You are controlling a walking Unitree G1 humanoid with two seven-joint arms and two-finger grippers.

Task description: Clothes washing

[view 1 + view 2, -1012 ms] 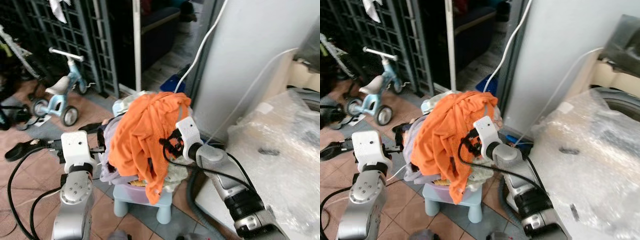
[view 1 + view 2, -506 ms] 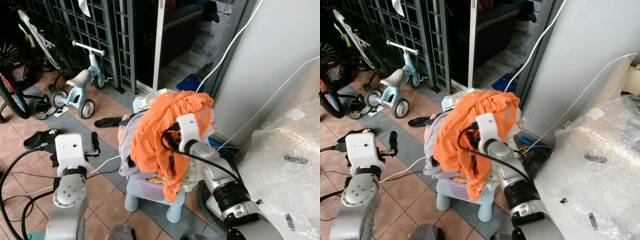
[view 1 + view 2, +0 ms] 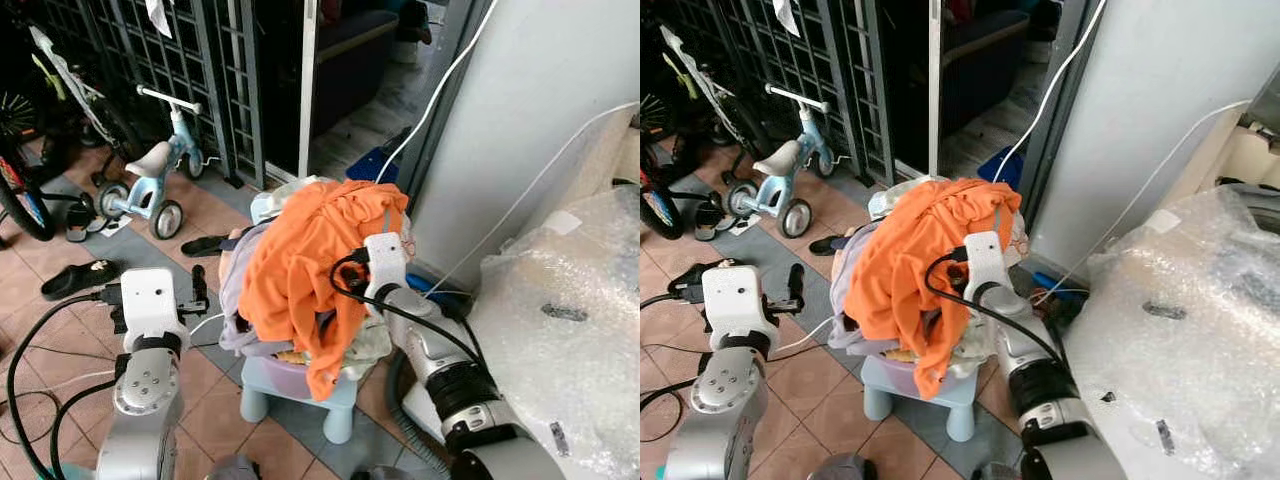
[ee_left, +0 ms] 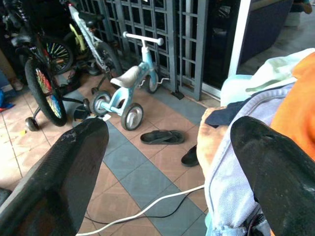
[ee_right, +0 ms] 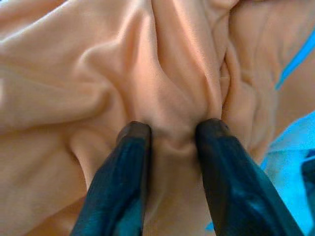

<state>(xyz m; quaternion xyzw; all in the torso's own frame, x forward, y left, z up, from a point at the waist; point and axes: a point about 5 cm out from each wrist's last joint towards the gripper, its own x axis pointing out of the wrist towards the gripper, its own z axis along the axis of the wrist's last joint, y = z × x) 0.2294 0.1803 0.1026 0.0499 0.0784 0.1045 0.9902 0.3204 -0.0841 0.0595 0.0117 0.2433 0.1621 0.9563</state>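
Observation:
An orange garment (image 3: 300,255) lies draped over a heap of clothes, with a lavender piece (image 3: 236,300) under it, in a purple basin (image 3: 292,368) on a pale blue stool (image 3: 300,395). My right gripper (image 5: 171,132) is shut on a fold of the orange garment, on the side of the heap that faces the wall. My left gripper (image 4: 170,130) stands open beside the heap's other side, near the lavender and denim cloth (image 4: 231,172), with nothing between its fingers.
A bubble-wrapped washing machine (image 3: 570,290) stands at the right against a grey wall (image 3: 530,100). A small blue tricycle (image 3: 150,170), a bicycle (image 3: 20,190) and sandals (image 3: 75,278) lie to the left by a metal grille (image 3: 200,70). A white cable (image 3: 205,322) crosses the tiles.
The camera has swung and pulled back, so more of the floor and the bicycle shows. My right gripper stays closed in the orange garment, and my left stays open beside the heap.

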